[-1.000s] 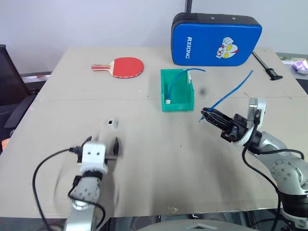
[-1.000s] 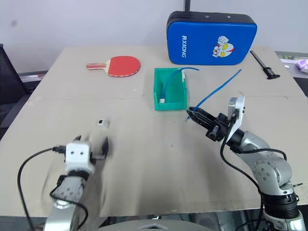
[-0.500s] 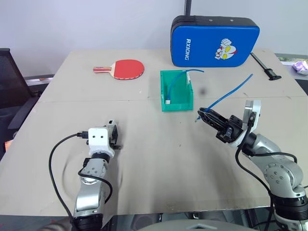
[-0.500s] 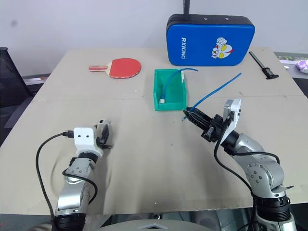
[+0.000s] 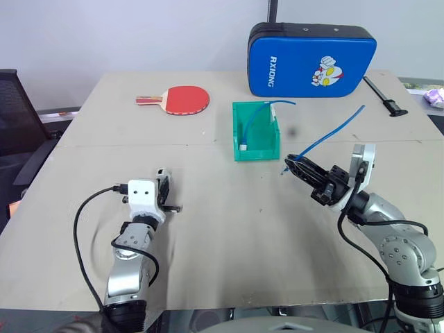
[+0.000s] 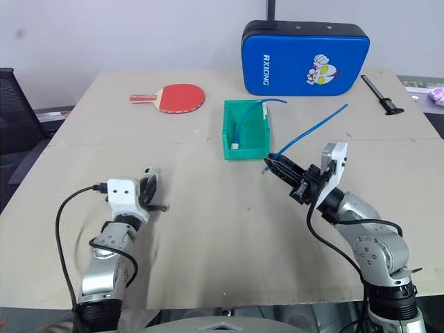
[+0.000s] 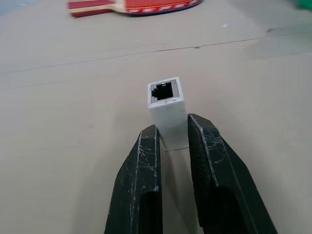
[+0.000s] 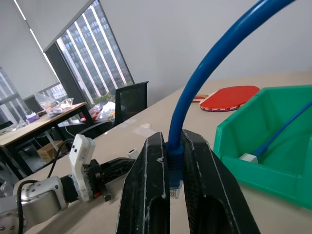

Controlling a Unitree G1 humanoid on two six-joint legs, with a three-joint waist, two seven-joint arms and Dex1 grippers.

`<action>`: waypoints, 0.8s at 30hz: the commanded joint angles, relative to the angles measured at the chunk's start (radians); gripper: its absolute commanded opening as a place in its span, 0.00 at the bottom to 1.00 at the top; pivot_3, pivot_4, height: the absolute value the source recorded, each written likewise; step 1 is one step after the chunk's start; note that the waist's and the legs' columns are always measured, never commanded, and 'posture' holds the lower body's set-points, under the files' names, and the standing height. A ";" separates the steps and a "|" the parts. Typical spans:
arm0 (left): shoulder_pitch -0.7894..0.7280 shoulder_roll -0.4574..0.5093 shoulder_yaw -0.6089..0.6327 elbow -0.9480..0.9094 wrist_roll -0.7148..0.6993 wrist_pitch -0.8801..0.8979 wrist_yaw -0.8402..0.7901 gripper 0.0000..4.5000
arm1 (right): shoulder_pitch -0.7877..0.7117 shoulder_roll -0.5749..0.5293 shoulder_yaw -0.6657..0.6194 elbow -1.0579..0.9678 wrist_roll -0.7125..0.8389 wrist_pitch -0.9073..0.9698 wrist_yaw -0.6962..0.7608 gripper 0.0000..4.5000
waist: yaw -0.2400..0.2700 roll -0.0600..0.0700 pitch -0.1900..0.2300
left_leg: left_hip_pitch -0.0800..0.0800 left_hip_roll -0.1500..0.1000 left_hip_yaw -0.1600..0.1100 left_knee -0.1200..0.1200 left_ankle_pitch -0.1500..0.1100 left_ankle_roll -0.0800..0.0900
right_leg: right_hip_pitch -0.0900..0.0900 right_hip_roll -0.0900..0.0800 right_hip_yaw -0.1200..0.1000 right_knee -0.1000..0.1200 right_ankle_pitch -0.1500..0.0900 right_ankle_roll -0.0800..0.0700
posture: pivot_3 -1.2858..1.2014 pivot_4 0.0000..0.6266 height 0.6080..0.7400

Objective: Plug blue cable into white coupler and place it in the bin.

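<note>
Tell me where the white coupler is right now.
The white coupler sits clamped between the left gripper fingers, low over the table on the robot's left, socket facing up.

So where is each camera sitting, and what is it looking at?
Head views: two eyes up on the head, looking down over the table, with both arms showing.
Left wrist view: on the left arm, looking along the left gripper, shut on the white coupler.
Right wrist view: on the right arm, looking along the right gripper, shut on the blue cable.
Shared: both wrist views show the red paddle.
</note>
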 commanded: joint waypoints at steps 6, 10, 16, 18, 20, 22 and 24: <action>-0.087 0.067 -0.263 -0.006 -0.013 0.017 -0.319 0.05 | -0.117 0.031 0.101 0.038 -0.184 -0.073 -0.007 0.00 | -0.004 -0.001 0.000 | -0.002 -0.001 0.001 0.000 0.000 0.000 | 0.000 0.000 0.001 -0.003 0.000 0.000 | 0.52 0.24 0.91; -0.220 0.041 -0.333 0.105 0.040 -0.020 -0.326 0.05 | -0.163 0.052 0.249 0.156 -0.437 -0.219 -0.011 0.00 | -0.009 -0.001 0.001 | -0.001 -0.002 0.001 0.000 0.000 0.000 | 0.000 0.002 0.001 -0.003 0.000 0.000 | 0.52 0.24 0.91; -0.287 -0.040 -0.396 0.177 0.067 -0.038 -0.302 0.05 | -0.232 0.144 0.318 0.301 -0.615 -0.305 -0.085 0.00 | -0.012 -0.002 0.001 | -0.002 -0.002 0.001 0.000 0.000 0.000 | -0.001 0.004 0.001 -0.003 0.002 0.004 | 0.52 0.24 0.91; -0.283 -0.059 -0.406 0.182 0.076 -0.041 -0.288 0.05 | -0.244 0.174 0.316 0.324 -0.649 -0.321 -0.116 0.00 | -0.011 -0.002 0.001 | -0.002 -0.001 0.001 0.000 0.000 0.000 | -0.001 0.004 0.001 -0.003 0.002 0.004 | 0.52 0.24 0.91; -0.270 -0.068 -0.411 0.179 0.083 -0.045 -0.279 0.05 | -0.241 0.190 0.311 0.327 -0.669 -0.322 -0.132 0.00 | -0.009 -0.002 0.001 | -0.003 0.000 0.001 0.000 0.000 0.000 | -0.002 0.003 0.000 -0.003 0.002 0.004 | 0.52 0.24 0.91; -0.258 -0.072 -0.416 0.182 0.092 -0.052 -0.269 0.05 | -0.230 0.193 0.314 0.328 -0.680 -0.323 -0.125 0.00 | -0.009 -0.002 0.001 | -0.003 0.000 0.000 0.000 0.000 0.000 | -0.002 0.003 0.000 -0.003 0.002 0.004 | 0.52 0.24 0.91; -0.244 -0.074 -0.420 0.175 0.097 -0.053 -0.266 0.05 | -0.217 0.196 0.318 0.324 -0.680 -0.325 -0.110 0.00 | -0.011 -0.002 0.001 | -0.003 0.000 0.001 0.000 0.000 0.000 | -0.001 0.002 0.000 -0.003 0.002 0.004 | 0.52 0.24 0.91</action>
